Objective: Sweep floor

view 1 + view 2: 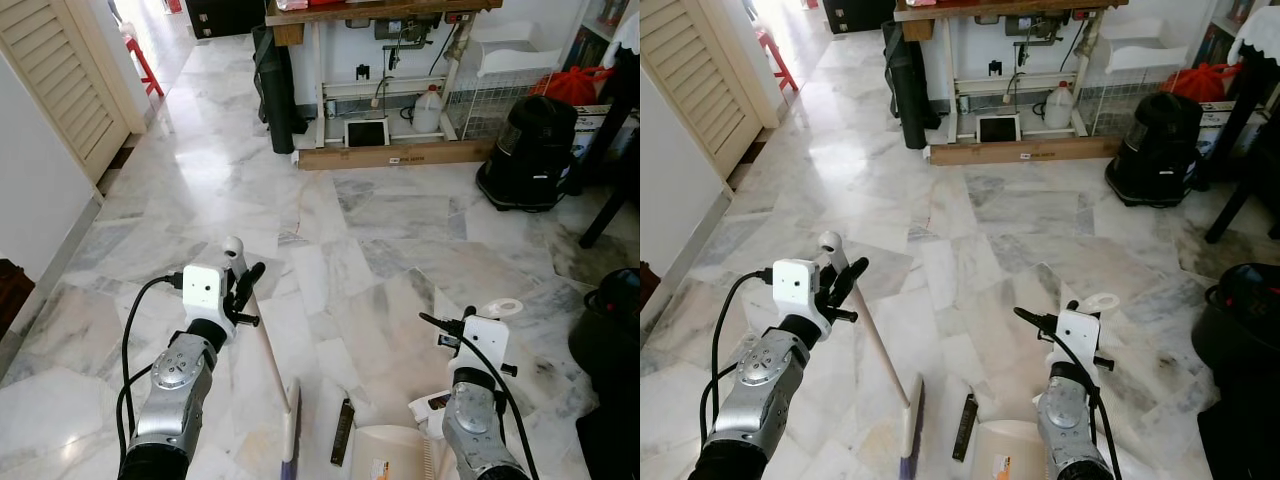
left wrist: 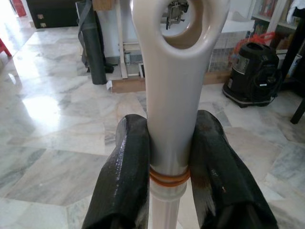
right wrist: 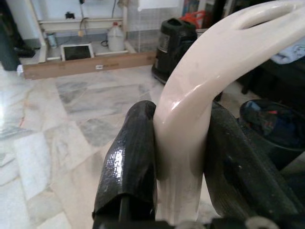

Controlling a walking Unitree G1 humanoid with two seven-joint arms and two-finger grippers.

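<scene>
The left hand point(image 1: 243, 285) is closed around the top of the long cream broom handle with a hanging hole at its end point(image 1: 262, 345); in the left wrist view its two black fingers point(image 2: 126, 167) press the shaft from both sides, just above an orange ring. The broom runs down to its purple bristle head point(image 1: 290, 440), which rests on the white-grey marble floor point(image 1: 400, 230) between the two arms. The right hand point(image 1: 462, 322) is closed on the curved cream handle of the cream plastic dustpan point(image 1: 390, 452), which stands on the floor just beside the broom head.

I judge both tools light and stiff, but the smooth plastic may slip or turn in the fingers; a hold lower on the shaft would give more control.

A small dark flat object point(image 1: 343, 430) lies between broom head and dustpan. Farther away stand a black vacuum cleaner point(image 1: 530, 150), a long wooden board point(image 1: 395, 155) and a black rolled bundle point(image 1: 275, 90), well apart from the tools.
</scene>
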